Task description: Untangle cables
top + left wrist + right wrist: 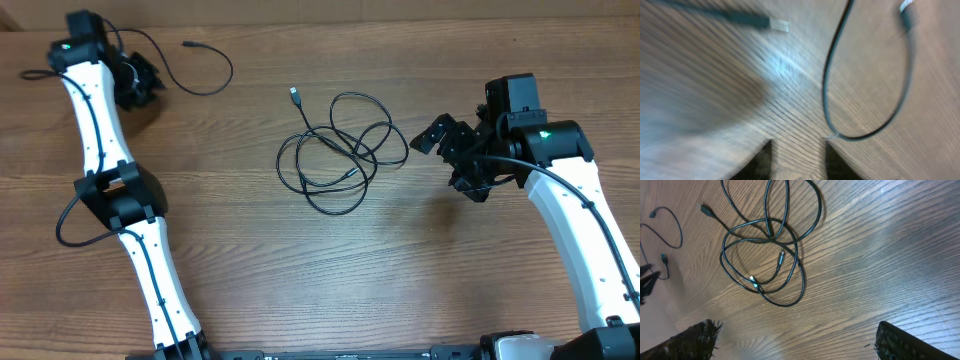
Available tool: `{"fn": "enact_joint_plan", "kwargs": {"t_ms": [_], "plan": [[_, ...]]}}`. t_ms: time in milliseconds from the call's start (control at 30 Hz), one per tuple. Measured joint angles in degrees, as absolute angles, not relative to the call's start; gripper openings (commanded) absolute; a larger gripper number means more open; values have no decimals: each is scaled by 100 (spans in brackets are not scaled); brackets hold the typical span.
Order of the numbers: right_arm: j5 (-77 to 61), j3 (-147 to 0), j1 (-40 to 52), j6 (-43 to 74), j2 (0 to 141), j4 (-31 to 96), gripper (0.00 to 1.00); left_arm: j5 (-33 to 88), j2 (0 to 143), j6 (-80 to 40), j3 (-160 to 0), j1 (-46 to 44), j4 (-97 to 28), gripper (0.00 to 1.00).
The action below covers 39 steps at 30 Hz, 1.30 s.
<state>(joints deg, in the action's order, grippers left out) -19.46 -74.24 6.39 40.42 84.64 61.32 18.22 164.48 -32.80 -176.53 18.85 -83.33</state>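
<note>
At the far left of the desk [300,260] the left claw [140,85] stands with its jaws partly apart and only bare wood between them, and one cable [229,72] lies loose just beside it, its curve passing close to one fingertip [840,162]; I cannot tell if they touch. In the middle of the desk the other cables [335,150] lie together in overlapping loops, with one plug end [294,93] pointing away from the heap. At the right, the right claw [440,140] is wide open, holds nothing, and is apart from the loops.
</note>
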Motion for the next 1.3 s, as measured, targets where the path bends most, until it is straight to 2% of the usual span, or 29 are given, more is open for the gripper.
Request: {"fn": "enact_joint_plan", "kwargs": {"t_ms": [33, 367, 800, 1033, 1300], "plan": [[-1946, -7424, 639, 4045, 8464, 6134, 100, 1741, 16398, -3271, -17797, 1894, -8370, 99], [-1946, -7424, 642, 4042, 8464, 6130, 100, 2034, 15909, -2950, -17889, 1848, -9671, 100], [-1946, -7424, 642, 4042, 8464, 6132, 100, 3774, 14169, -1859, -17887, 1122, -9664, 100], [-1946, -7424, 639, 4042, 8464, 6132, 100, 3020, 12995, -1691, -17203, 97, -9660, 100], [-1946, -7424, 642, 4045, 8464, 6134, 100, 1667, 11738, -1638, -14123, -569, -9664, 100]]}}
